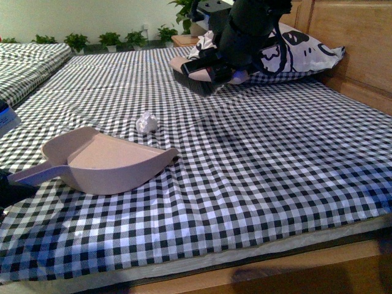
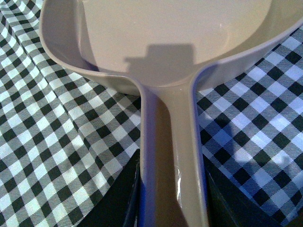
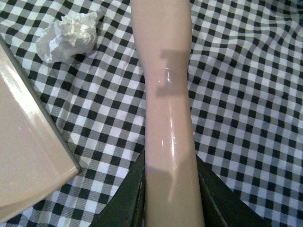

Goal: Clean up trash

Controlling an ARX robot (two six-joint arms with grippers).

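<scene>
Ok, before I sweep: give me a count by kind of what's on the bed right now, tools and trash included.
Crumpled paper balls (trash): 1
Pink dustpans: 1, handle in the left end effector
Pink brushes: 1, handle in the right end effector, held above the bed
Printed pillows: 1
Total: 4

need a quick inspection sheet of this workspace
surface: bed with black-and-white checked sheet, wrinkled
job's things: paper ball loose just beyond the pink dustpan; brush raised above the sheet
clutter: printed pillow by the headboard
grippers: left pincer shut on dustpan handle; right pincer shut on brush handle
cables: nothing seen
surroundings: potted plants along the wall, second bed
</scene>
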